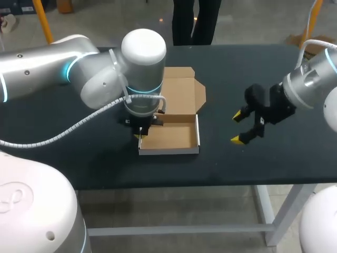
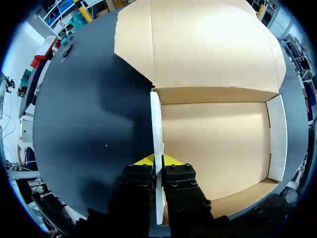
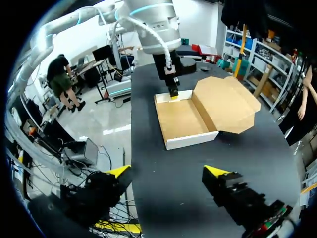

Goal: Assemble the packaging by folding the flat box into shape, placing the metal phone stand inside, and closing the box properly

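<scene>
**Item 1: left gripper** (image 2: 158, 161). Nearest your left wrist camera. Its jaws are pinched on the white side wall (image 2: 156, 124) of the box, one yellow tip outside the wall and one inside. In the head view it stands at the box's left side.

**Item 2: cardboard box** (image 1: 174, 136). It sits near the middle of the black table (image 1: 263, 163). The tray is formed, with side walls and front wall upright, and its brown floor (image 2: 213, 144) is bare. The lid (image 1: 179, 95) is open and laid back flat on the table behind the tray, with its flaps untucked.

**Item 3: right gripper** (image 1: 238, 128). It hangs above the table, well apart from the box on its right. The jaws are spread wide and hold nothing. Your right wrist camera shows the same, with the box (image 3: 181, 119) ahead of the tips (image 3: 166, 172).

**Item 4: metal phone stand.** You will not find it in any view, and its place cannot be told.

**Status.** By my reading, the folding is largely done. What remains for you is to locate and seat the stand, fold the lid over and tuck it shut.
</scene>
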Motion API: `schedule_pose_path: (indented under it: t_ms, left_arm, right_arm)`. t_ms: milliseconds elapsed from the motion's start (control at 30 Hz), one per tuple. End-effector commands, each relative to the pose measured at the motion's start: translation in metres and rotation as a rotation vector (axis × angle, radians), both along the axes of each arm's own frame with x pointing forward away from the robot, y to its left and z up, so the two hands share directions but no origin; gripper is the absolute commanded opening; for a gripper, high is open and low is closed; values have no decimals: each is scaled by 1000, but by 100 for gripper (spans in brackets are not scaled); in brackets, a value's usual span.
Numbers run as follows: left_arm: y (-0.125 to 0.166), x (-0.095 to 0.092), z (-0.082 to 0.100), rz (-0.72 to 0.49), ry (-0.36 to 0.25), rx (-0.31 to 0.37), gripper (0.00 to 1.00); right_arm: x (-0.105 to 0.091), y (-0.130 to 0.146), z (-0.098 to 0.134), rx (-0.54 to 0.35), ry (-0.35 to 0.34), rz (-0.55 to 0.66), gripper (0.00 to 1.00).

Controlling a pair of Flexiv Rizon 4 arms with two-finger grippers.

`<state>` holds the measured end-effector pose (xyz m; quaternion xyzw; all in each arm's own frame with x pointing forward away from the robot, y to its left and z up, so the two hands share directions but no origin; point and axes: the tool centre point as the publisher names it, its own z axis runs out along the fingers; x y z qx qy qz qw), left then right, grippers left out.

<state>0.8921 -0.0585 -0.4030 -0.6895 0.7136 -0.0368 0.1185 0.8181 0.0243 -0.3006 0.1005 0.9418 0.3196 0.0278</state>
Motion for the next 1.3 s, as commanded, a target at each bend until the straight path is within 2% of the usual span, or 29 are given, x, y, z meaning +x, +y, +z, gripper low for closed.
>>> schedule_pose_path:
  t_ms: [33, 167, 500, 767, 900, 967, 1300]
  left_arm:
    - [6, -2, -1, 10, -11, 15, 0]
    - [11, -2, -1, 13, -14, 27, 0]
    - [18, -2, -5, 6, -15, 144, 0]
    - [21, -2, -9, -2, -10, 206, 0]
    - [24, -1, -8, 6, -12, 198, 0]
    - [24, -1, -6, 11, -7, 156, 0]
    - [24, -3, -4, 37, -9, 67, 0]
  right_arm:
    - [1, -2, 3, 7, 28, 25, 100]
    - [-1, -5, 6, 26, 13, 52, 100]
    - [-6, -7, 5, 38, 19, 113, 100]
    - [-8, -7, 3, 36, 23, 134, 100]
    - [-8, -6, 3, 38, 30, 139, 100]
    - [-7, -6, 2, 41, 34, 139, 100]
    - [-4, -4, -1, 44, 47, 143, 100]
